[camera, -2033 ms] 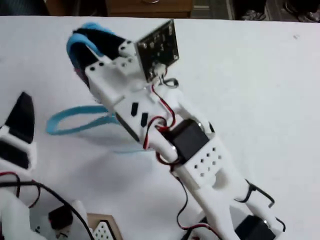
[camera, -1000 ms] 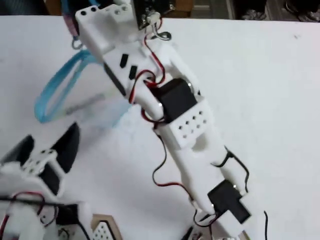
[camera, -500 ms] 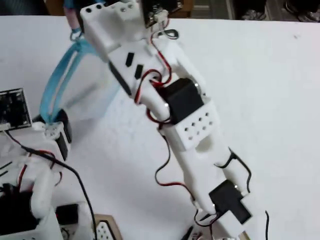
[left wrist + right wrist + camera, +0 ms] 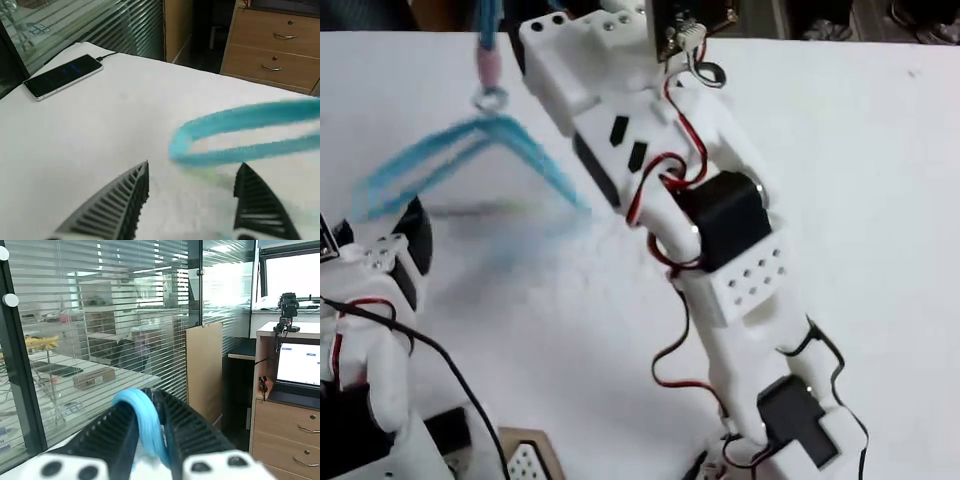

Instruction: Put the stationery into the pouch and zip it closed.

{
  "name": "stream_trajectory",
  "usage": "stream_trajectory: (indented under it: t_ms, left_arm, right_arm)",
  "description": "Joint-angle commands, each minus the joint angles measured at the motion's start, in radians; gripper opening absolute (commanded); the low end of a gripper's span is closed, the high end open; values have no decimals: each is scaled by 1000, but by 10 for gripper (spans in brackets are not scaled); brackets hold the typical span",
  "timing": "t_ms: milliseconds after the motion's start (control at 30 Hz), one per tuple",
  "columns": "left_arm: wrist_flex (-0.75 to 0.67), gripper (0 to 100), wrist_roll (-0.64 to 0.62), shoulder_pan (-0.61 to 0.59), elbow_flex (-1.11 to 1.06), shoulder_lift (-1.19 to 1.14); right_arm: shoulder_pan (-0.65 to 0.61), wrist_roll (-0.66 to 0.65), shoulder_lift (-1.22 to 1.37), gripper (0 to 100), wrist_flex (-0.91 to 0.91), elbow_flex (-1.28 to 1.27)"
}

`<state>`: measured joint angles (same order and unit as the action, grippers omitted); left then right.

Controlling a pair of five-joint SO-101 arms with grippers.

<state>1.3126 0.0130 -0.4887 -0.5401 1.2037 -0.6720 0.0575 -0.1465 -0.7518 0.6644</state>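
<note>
My right gripper point(image 4: 148, 412) is shut on the strap of the blue pouch point(image 4: 142, 415) and holds it up off the table. In the high view the right arm point(image 4: 720, 230) stretches toward the far left, and the pouch's pink tab point(image 4: 487, 66) and metal ring point(image 4: 488, 98) hang beside it. The blue-edged pouch itself dangles below the ring over the white table point(image 4: 840, 150). My left gripper point(image 4: 195, 167) stands open low over the table, with the pouch's blue edge hanging just beyond its fingertips.
A dark phone point(image 4: 62, 76) with a cable lies near the table's far edge. Wooden drawers point(image 4: 275, 50) stand behind the table. The left arm's body point(image 4: 370, 350) and its cables occupy the near left corner.
The right arm has lifted the pouch higher and shifted right, so the pouch now swings free. The left arm has turned and drawn back toward the left edge.
</note>
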Motion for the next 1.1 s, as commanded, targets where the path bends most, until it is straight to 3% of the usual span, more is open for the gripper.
stream_trajectory:
  t_ms: [0, 133, 400, 733, 933, 1000, 1067]
  left_arm:
    - [-17, 299, 63, -7, 6, 8]
    - [-17, 298, 124, -7, 5, 8]
    - [37, 299, 123, -5, 6, 10]
    - [209, 302, 123, -7, 94, 10]
    - [218, 302, 123, -7, 135, 10]
    - [216, 308, 91, -10, 135, 10]
    - [218, 347, -29, -12, 135, 10]
  right_arm:
    - [7, -9, -70, 16, -1, 58]
    - [7, -8, -74, 16, -1, 55]
    - [-51, -8, -51, 16, -31, 25]
    - [2, -2, 5, 16, -28, -216]
    - [7, 0, 7, 16, 1, -269]
    - [4, -5, 1, 16, 10, -273]
    - [1, -6, -1, 16, 10, -267]
